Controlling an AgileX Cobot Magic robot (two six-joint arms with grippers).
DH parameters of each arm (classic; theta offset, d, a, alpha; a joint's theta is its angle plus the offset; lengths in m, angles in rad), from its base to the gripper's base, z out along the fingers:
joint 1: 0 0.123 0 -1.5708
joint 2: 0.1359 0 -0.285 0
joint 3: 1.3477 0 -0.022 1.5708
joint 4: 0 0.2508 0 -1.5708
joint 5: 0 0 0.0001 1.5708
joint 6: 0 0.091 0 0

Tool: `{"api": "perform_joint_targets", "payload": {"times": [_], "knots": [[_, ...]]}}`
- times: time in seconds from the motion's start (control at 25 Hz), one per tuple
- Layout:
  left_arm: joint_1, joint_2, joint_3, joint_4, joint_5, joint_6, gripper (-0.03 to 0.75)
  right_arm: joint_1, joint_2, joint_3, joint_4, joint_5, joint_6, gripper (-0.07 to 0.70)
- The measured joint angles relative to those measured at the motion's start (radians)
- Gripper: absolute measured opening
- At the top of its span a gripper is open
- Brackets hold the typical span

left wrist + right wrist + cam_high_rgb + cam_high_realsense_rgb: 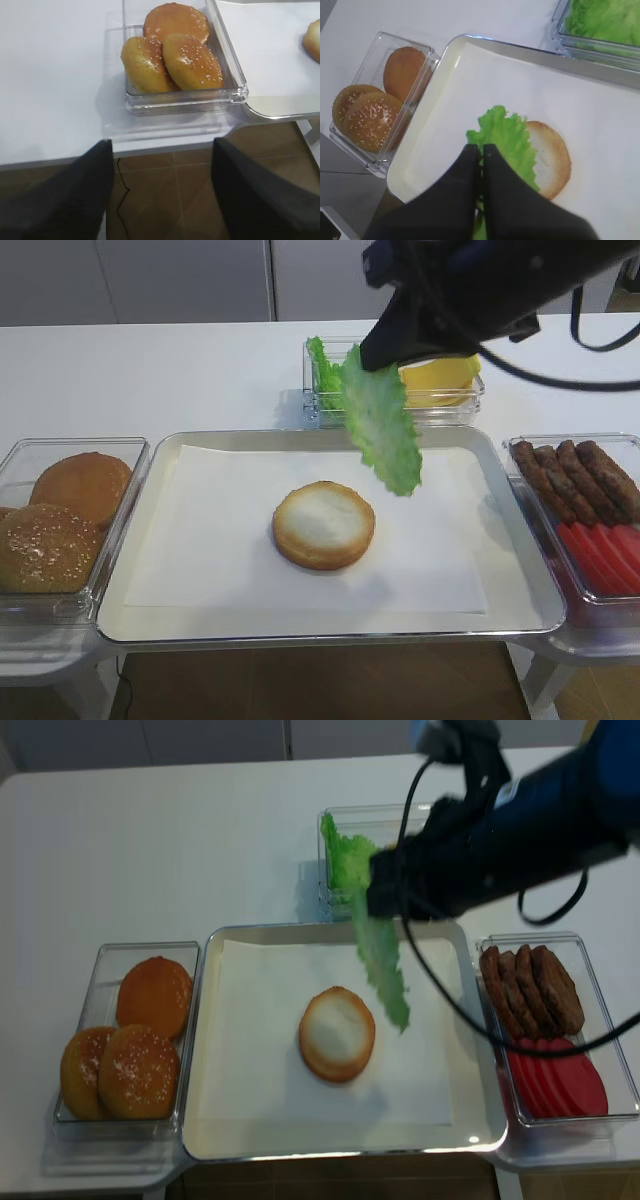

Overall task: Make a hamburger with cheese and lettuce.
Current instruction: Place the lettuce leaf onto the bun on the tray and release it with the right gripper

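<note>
The hamburger bun half (323,525) lies cut face up on the white paper in the middle of the metal tray (300,632). My right gripper (372,355) is shut on a green lettuce leaf (385,425), which hangs above the tray, just behind and right of the bun. In the right wrist view the gripper (482,147) pinches the leaf (507,135), which overlaps the bun (552,160). The yellow cheese (440,382) lies in the back container, partly hidden by the arm. My left gripper (160,150) is open and empty, over the floor in front of the table's edge.
A clear box with domed bun tops (60,515) stands left of the tray. A box with brown patties (575,475) and red tomato slices (605,555) stands on the right. More lettuce (322,370) sits in the back container beside the cheese.
</note>
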Motion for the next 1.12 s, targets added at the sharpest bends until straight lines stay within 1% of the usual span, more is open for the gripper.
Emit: {"api": "perform_joint_targets", "payload": {"times": [0.12,0.2,0.4,0.56,0.76,1.12], "knots": [[0.0,0.0,0.0,0.0,0.0,0.0,0.456,0.046,0.0,0.052,0.0,-0.079,0.0,0.008],[0.0,0.0,0.0,0.0,0.0,0.0,0.456,0.058,0.0,0.082,0.0,-0.13,0.0,0.008],[0.0,0.0,0.0,0.0,0.0,0.0,0.456,0.062,-0.001,0.099,-0.042,-0.188,0.002,0.008],[0.0,0.0,0.0,0.0,0.0,0.0,0.456,0.062,0.009,0.099,-0.073,-0.211,0.002,0.008],[0.0,0.0,0.0,0.0,0.0,0.0,0.456,0.062,0.08,0.099,-0.08,-0.219,0.002,0.008],[0.0,0.0,0.0,0.0,0.0,0.0,0.456,0.062,0.116,0.099,-0.117,-0.276,0.002,0.008]]}}
